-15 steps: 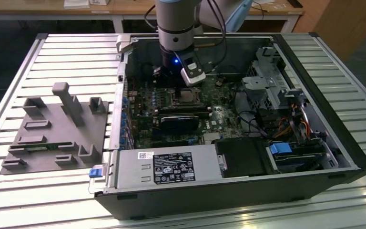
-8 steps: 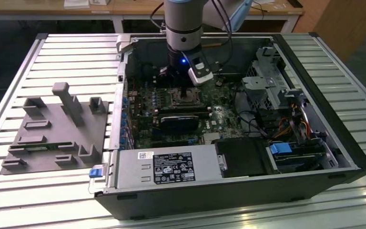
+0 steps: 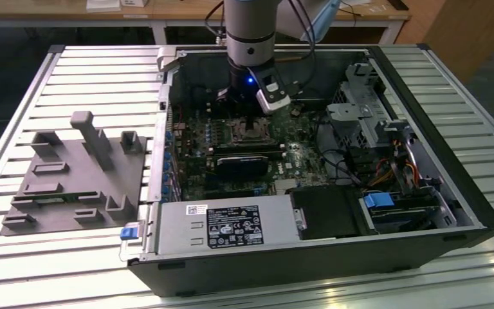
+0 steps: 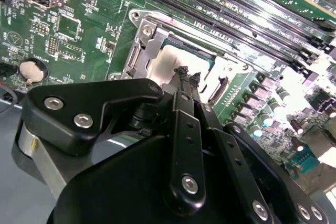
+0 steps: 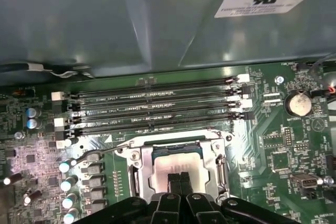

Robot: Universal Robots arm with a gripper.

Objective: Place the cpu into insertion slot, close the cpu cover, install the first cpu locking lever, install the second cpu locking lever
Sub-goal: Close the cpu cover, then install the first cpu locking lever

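Hovering at the cpu (image 5: 176, 162) with fingers pinched shut and empty, the gripper (image 5: 179, 177) works far inside the computer case (image 3: 316, 257), chip seated in the insertion slot (image 5: 131, 179), cpu cover (image 5: 176, 141) seemingly down, one locking lever (image 5: 97, 153) apparently unlatched.

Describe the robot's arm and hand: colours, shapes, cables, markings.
The arm is a silver-grey cylinder with dark bands and a small blue light near the wrist; black cables run along it, and a pale box is mounted beside it. The hand is matte black: angular linkage plates with silver screw heads, ending in two slim fingers.
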